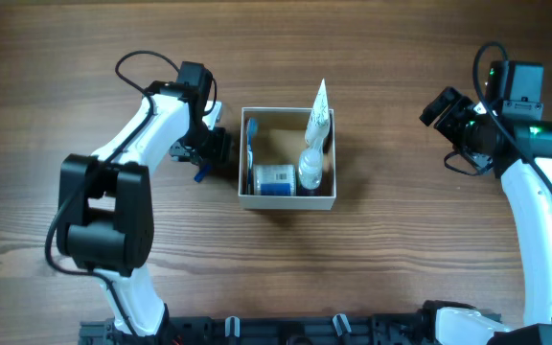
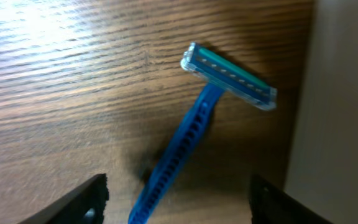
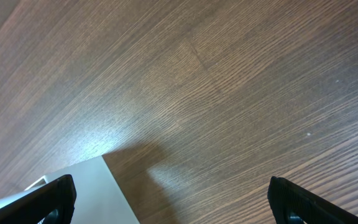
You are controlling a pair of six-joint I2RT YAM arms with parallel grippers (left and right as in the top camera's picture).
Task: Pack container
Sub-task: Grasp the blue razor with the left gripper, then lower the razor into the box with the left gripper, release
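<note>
You have the container [image 1: 287, 202] mid-desk [image 1: 401, 273]. Just left of it lies the razor [image 2: 191, 130] (handle between the left claw's [image 1: 209, 153] parted jaws). Inside, a toothbrush [image 1: 250, 144] lines its left wall and a tube [image 1: 319, 110] leans in its far-right corner.

A blue razor [image 2: 188, 137] shows against the brown wood-grain table [image 2: 42, 93], its head at upper right

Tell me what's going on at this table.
Two robot arms are packing toiletries into the container, which already holds several items, among them a tube and a bottle. The left gripper is open low over a blue razor lying on the table just outside the container's left wall. The right gripper is open and empty, off to the right.
</note>
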